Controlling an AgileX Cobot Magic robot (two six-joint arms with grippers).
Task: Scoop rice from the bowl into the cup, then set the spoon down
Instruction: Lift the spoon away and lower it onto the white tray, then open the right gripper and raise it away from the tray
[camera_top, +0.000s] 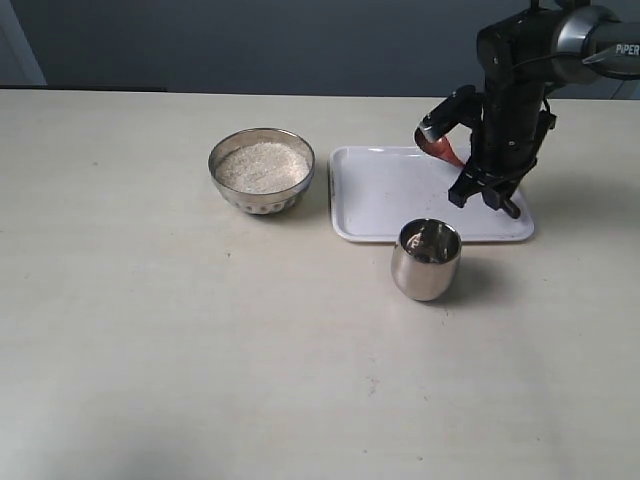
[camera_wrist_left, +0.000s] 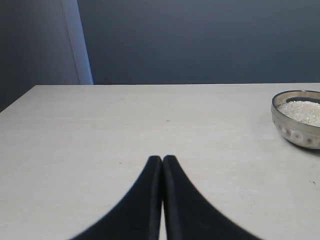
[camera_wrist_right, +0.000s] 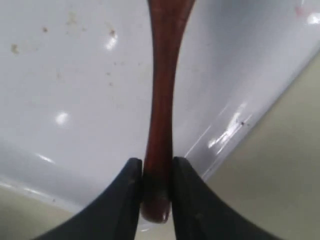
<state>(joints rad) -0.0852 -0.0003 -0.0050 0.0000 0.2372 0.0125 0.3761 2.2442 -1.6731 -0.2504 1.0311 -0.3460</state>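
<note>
The steel bowl (camera_top: 262, 185) holding white rice (camera_top: 262, 166) stands left of centre on the table; its edge also shows in the left wrist view as the bowl (camera_wrist_left: 298, 131) with rice (camera_wrist_left: 302, 110). The steel cup (camera_top: 427, 262) stands in front of the white tray (camera_top: 380, 200). My right gripper (camera_top: 463, 161) hangs over the tray's right part, shut on the end of the reddish-brown spoon (camera_top: 440, 146). In the right wrist view the spoon (camera_wrist_right: 161, 100) runs from the right gripper (camera_wrist_right: 158, 165) out over the tray (camera_wrist_right: 75, 100). My left gripper (camera_wrist_left: 162, 159) is shut on nothing above bare table.
The tray lies between the bowl and the right arm, with a few small specks on it (camera_wrist_right: 45, 30). The tray's near rim (camera_wrist_right: 230, 132) borders the beige table (camera_wrist_right: 290, 160). A dark wall stands behind the table's far edge.
</note>
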